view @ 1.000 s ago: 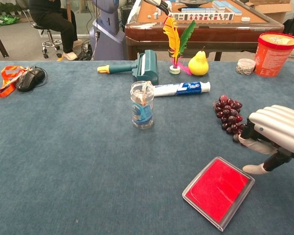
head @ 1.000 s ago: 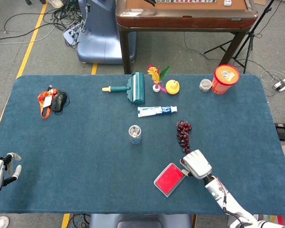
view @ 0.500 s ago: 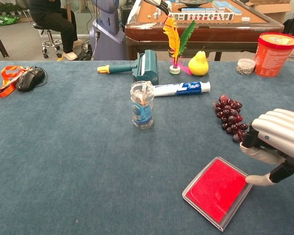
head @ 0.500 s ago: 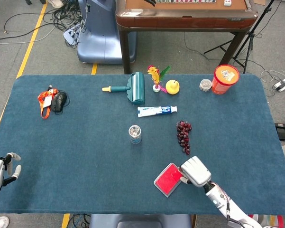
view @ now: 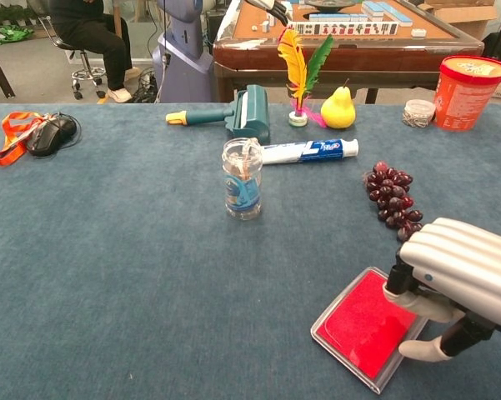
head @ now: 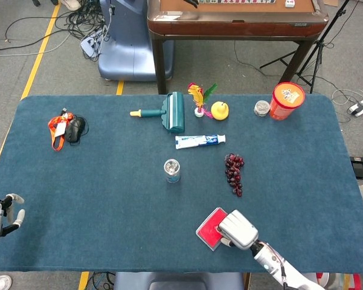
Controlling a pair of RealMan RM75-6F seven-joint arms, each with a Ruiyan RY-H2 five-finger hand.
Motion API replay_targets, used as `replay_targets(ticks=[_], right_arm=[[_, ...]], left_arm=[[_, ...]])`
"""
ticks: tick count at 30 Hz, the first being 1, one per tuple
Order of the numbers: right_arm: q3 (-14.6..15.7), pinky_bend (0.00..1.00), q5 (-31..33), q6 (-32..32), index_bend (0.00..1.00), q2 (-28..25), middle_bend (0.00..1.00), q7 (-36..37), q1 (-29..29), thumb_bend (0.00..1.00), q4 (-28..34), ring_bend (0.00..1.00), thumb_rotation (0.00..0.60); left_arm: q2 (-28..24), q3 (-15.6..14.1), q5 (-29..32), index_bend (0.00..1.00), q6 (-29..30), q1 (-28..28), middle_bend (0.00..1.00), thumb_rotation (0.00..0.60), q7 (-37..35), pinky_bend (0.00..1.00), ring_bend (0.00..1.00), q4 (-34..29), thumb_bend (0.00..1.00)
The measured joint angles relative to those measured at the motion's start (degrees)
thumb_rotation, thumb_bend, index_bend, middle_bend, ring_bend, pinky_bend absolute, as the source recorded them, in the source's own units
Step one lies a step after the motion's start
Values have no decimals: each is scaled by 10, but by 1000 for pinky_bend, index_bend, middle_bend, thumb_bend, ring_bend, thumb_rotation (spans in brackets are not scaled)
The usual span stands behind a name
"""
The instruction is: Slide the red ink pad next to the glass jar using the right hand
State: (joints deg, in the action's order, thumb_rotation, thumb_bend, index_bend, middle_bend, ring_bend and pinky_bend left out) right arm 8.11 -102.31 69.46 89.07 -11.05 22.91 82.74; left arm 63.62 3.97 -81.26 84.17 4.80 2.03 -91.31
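Observation:
The red ink pad (head: 209, 226) (view: 360, 324) lies flat near the table's front edge, right of centre. My right hand (head: 237, 228) (view: 458, 278) hovers over the pad's right end, fingers bent down side by side, with its thumb (view: 425, 350) set against the pad's near right edge. It grips nothing. The glass jar (head: 172, 170) (view: 242, 178) stands upright in mid-table, well to the far left of the pad. At the front left corner my left hand (head: 0, 214) hovers with fingers apart and empty.
A bunch of dark grapes (head: 234, 171) (view: 393, 204) lies just beyond the pad. Further back are a toothpaste tube (head: 199, 141), a green lint roller (head: 169, 112), a feather shuttlecock (view: 298, 77), a yellow pear (view: 338, 109) and an orange tub (head: 286, 100). A mouse with lanyard (head: 67, 128) sits far left.
My right hand has moved toward the front edge and left, from beside the pad's right corner to over its right end. The pad has barely shifted. The left hand stays put.

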Motion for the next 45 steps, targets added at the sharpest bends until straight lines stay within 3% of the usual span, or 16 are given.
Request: replay_targets(ticks=[13,31,45], right_arm=[[9,1000,-4,-18,1000,15,1000,-4,3,0,-3,1000,600],[-9,1000,11,-18,1000,28,1000,5,8,0,-23,1000,600],[-43,1000,34,-25,1000,48,1000,13,26,0,-56,1000,600]], left_arm=[[-1,0,1,474,-1,0,740,600,-1,791,599,-1,396],[-1,0,1,474,-1,-1,740,600,-2,791,599,-1,396],[-2,0,2,474,-2,-1,740,600,0,791,599,-2,396]])
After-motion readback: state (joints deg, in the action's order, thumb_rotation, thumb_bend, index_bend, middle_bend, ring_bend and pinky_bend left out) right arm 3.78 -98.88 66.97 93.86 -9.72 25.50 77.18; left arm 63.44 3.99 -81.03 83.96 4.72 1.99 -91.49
